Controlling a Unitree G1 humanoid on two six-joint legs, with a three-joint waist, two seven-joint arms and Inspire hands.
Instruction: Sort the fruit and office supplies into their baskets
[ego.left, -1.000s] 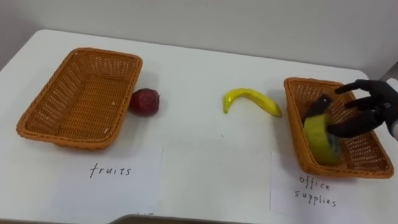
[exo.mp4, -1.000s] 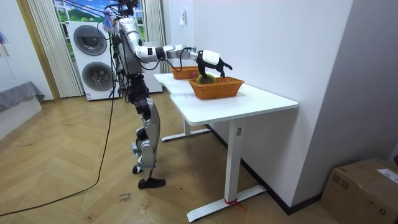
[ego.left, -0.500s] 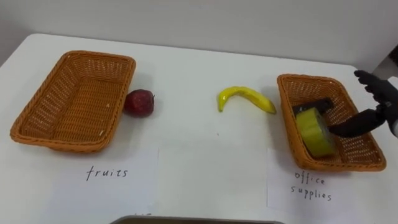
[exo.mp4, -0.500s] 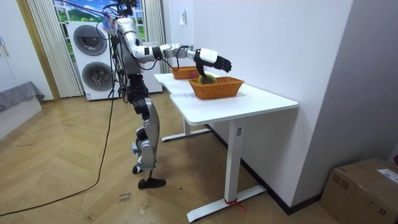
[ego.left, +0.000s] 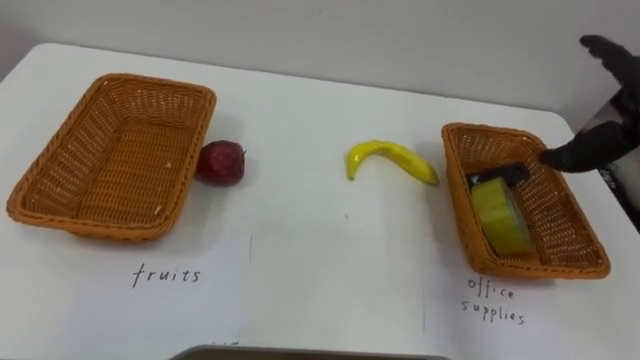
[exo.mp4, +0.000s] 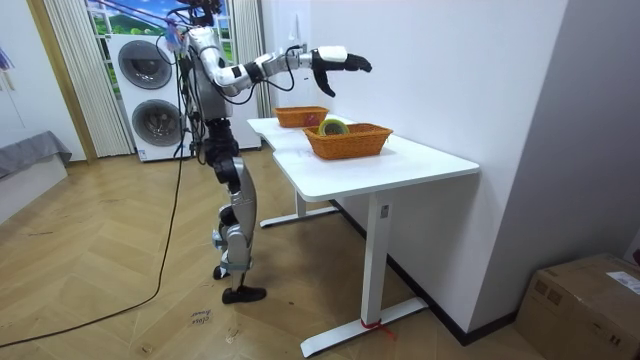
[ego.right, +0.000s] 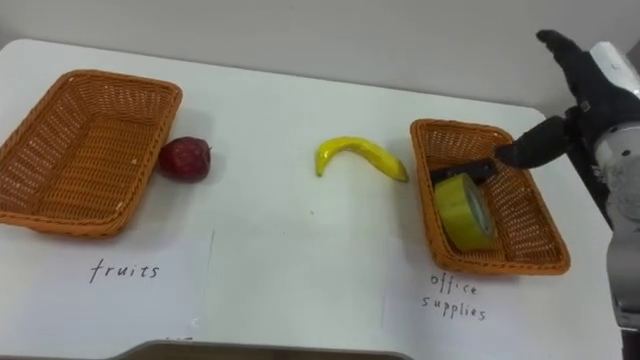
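A yellow tape roll (ego.left: 500, 215) stands on edge in the right wicker basket (ego.left: 455, 200), with a dark object (ego.left: 497, 177) behind it. My right hand (ego.right: 578, 85) is raised above that basket's far right corner, open and holding nothing; in the room view the right hand (exo.mp4: 335, 58) hovers well above the table. A yellow banana (ego.left: 390, 157) lies mid-table, left of this basket. A red apple (ego.left: 220, 162) rests against the right side of the left wicker basket (ego.left: 110, 215), which has nothing in it.
A paper sheet reading "fruits" (ego.left: 170, 275) lies before the left basket, and one reading "office supplies" (ego.left: 490, 300) before the right one. I stand at the long side of the white table (exo.mp4: 400, 165), near a wall.
My right hand has risen out of the right basket, with its fingers spread. The tape roll stays in the basket.
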